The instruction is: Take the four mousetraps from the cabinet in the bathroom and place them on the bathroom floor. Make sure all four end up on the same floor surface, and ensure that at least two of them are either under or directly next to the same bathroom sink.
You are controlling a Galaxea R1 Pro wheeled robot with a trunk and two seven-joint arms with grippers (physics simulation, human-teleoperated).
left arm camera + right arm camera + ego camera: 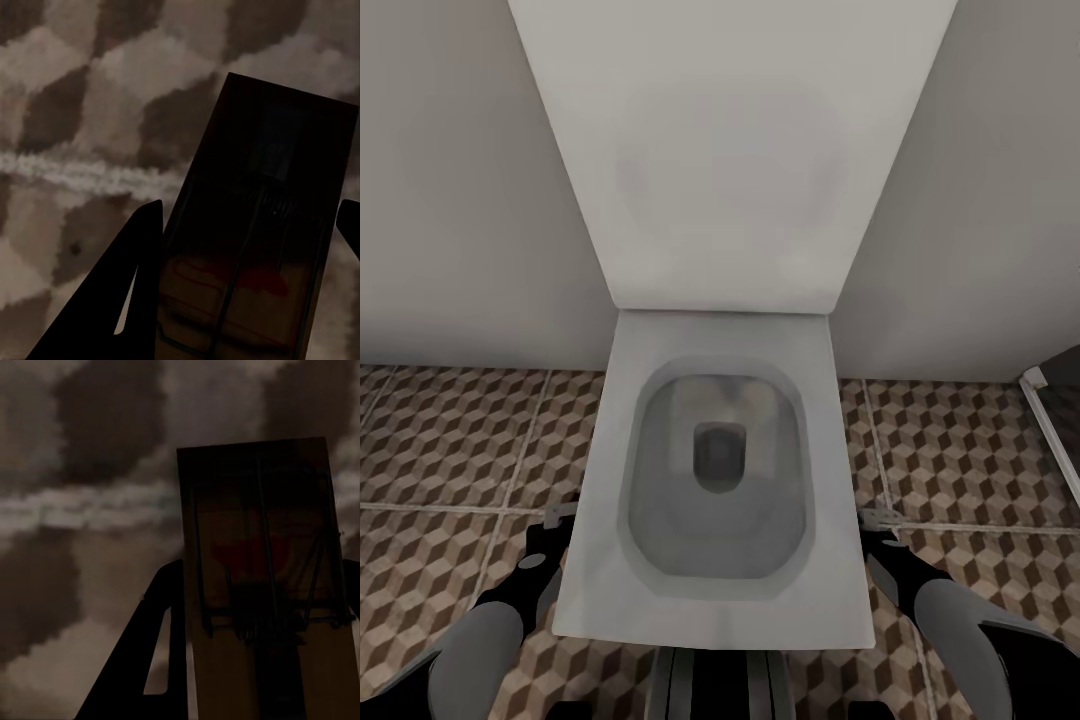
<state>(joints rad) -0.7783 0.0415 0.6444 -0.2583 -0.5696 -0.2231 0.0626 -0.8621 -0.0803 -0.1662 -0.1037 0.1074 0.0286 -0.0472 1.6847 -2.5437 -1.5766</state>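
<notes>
Left gripper pinching mousetrap; right gripper likewise (second mousetrap); lettering apparently none legible.

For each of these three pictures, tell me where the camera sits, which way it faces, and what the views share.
Head view: on the robot's head, looking down at the toilet; both arms show, left gripper, right gripper.
Left wrist view: looks along the jaws at a mousetrap they hold.
Right wrist view: likewise, with another mousetrap.
Shared: the bathroom floor.

Cube-patterned bathroom floor (pale grout) carries a white toilet
</notes>
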